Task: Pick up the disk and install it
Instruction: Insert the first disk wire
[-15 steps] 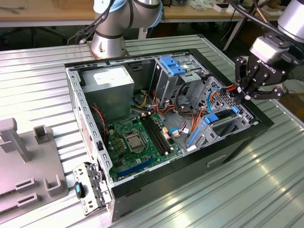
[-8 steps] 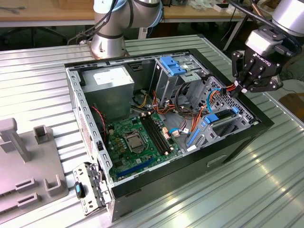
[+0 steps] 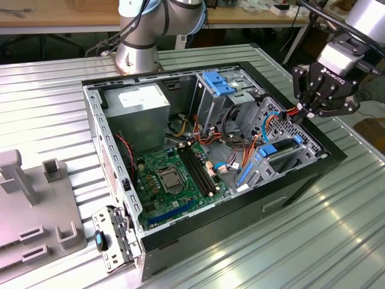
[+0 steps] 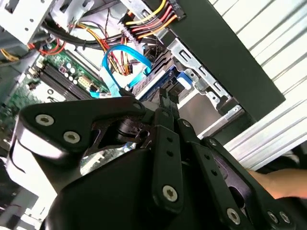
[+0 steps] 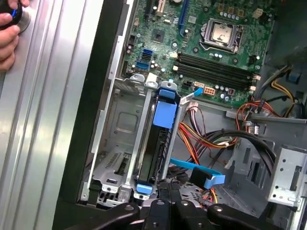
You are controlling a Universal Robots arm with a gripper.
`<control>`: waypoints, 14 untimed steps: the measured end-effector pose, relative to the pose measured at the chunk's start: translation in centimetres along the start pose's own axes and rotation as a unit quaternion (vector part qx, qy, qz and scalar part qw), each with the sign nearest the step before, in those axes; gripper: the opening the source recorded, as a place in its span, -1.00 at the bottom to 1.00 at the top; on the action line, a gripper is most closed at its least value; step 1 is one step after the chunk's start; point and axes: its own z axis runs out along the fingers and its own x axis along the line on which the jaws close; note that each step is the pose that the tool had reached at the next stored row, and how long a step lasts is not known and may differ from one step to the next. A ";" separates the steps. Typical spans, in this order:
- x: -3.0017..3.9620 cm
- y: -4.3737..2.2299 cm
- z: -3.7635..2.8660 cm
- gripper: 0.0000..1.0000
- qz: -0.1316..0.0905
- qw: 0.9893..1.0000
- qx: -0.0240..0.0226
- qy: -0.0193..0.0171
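The disk is already sitting on edge in the metal drive cage of the open computer case, right of centre in the exterior view. The end effector hangs just above it in the upper right, fingers pinched together on nothing. Someone's hand is on the desk beside the case.

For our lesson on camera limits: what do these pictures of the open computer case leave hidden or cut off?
First wrist view: the disk sits edge-on in its bay; the bay walls hide its faces, so how far it is seated is unclear.
Second wrist view: the gripper covers much of the motherboard.
First wrist view: a hand is cut off by the picture's edge.
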 end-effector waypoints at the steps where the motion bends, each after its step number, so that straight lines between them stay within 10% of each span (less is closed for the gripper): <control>1: 0.01 -0.01 0.03 -0.79 -0.014 1.000 0.000 0.000; 5: 0.02 -0.09 0.05 -0.79 -0.058 0.998 -0.001 -0.002; 14: 0.16 -0.91 0.11 -0.65 -0.140 0.990 -0.002 -0.004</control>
